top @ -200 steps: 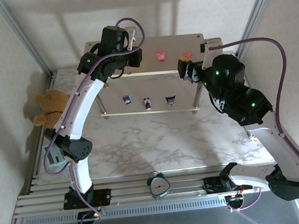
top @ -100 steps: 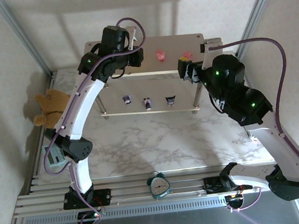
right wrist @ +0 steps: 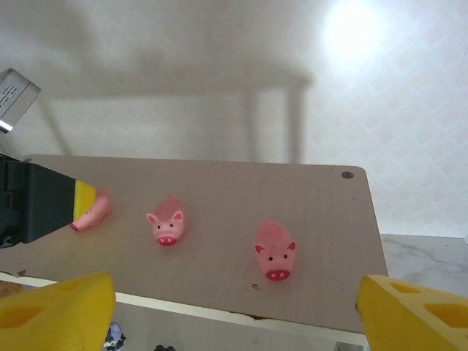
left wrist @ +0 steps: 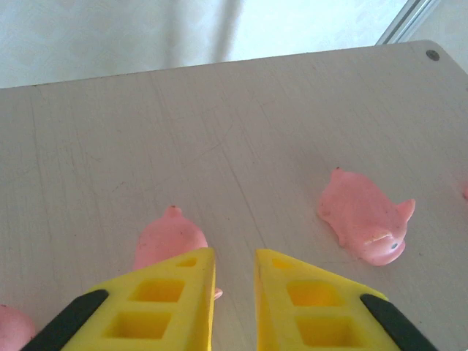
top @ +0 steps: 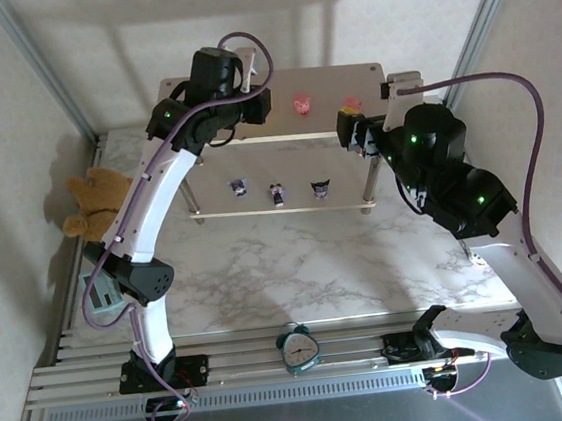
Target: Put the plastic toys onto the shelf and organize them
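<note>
the left gripper (left wrist: 234, 257) hangs low over the left part of the shelf's (top: 333, 79) top board. its yellow fingers are parted by a narrow gap with bare board showing between them and no toy in the grip, so it reads as released. in the top view the left arm shows no visible shift over the last second. the nearest pink pig (left wrist: 171, 235) sits on the board just behind one fingertip, half hidden by it; in the right wrist view it is against that yellow tip, touching or just beside, i cannot tell which. a second pink pig (left wrist: 362, 225) sits further right on the same board, apart from the fingers, and a third pink pig (right wrist: 274, 251) sits beyond it toward the board's right end; both are where they were a second ago. the right gripper (right wrist: 235, 287) is spread wide and empty off the board's right end, and its arm has drifted slightly rightward since then. the three purple-and-white figurines (top: 277, 192) remain in a row on the lower board.
</note>
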You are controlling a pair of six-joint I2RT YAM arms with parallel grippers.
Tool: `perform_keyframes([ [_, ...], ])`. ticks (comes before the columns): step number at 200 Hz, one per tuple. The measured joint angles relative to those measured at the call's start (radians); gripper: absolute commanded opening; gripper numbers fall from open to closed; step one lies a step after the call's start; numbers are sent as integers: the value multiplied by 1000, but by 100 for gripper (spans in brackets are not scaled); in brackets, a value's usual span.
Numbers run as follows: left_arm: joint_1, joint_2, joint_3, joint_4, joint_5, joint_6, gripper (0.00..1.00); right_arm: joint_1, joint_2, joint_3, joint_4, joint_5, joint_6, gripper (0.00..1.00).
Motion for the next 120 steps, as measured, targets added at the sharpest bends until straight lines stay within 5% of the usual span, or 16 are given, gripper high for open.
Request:
perform_keyframes([
  [44,-32,-85,-38,70,-63,13,31,0,-2,0,0,2,0,90],
  [85,-44,-438,-359,262,-214,65,44,0,-35,-36,-9,50,-4,99],
  [92,-38,-514,-434,299,-249,74,58,0,-54,-55,-17,71,-4,99],
  [95,-34,-552,-471,315,-267,80,87,-1,-65,-64,-23,85,-4,99],
  [97,-31,-573,-494,327,-277,76,97,-1,-71,-70,-27,91,-4,99],
  [120,20,-799,-754,439,-410,84,99,-2,-144,-124,-87,204,2,99],
])
